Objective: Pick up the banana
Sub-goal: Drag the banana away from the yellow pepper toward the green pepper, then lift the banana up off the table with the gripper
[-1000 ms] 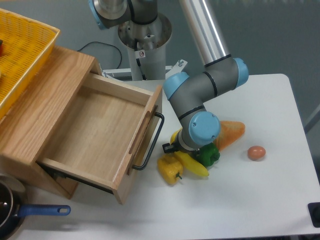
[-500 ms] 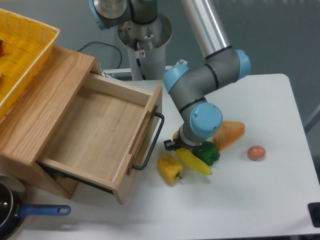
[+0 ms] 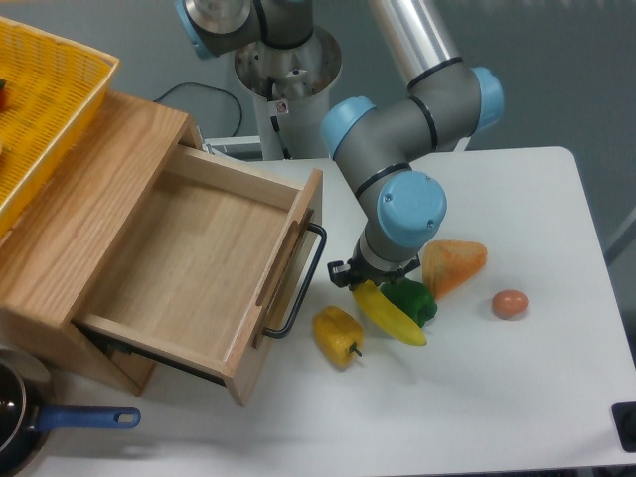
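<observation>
Fingers (image 3: 360, 283) clamped on the banana's (image 3: 392, 316) upper end.

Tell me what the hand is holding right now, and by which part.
The hand appears to grip the banana at its upper end; the fingers themselves are visible below the wrist.

The white table (image 3: 517, 397) carries a wooden drawer box (image 3: 119, 248). On it lie a yellow pepper (image 3: 338, 335), green pepper (image 3: 412, 301), carrot (image 3: 454, 264) and an egg (image 3: 510, 304).

One fixed camera looks steeply down at the table (image 3: 517, 397).
</observation>
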Robot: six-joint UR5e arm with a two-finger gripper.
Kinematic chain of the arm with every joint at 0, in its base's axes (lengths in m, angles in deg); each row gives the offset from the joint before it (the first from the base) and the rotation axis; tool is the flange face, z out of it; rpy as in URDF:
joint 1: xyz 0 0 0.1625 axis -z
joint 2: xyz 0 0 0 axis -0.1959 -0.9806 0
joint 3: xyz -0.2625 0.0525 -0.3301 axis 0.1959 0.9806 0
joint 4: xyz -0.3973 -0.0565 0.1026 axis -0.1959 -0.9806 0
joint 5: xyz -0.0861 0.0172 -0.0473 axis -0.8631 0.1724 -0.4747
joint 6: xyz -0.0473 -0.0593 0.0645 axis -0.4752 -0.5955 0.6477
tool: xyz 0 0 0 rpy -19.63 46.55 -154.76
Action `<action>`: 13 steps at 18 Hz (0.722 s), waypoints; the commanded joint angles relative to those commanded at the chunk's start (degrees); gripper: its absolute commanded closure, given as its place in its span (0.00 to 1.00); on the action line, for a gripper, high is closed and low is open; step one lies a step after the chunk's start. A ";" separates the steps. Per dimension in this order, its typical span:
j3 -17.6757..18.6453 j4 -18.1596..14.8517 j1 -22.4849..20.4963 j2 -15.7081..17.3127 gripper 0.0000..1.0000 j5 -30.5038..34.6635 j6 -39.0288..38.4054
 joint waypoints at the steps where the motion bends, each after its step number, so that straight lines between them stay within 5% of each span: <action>1: -0.62 -0.62 -0.35 0.26 0.60 0.52 1.58; 13: -1.15 -1.06 -3.43 5.10 0.60 5.71 25.14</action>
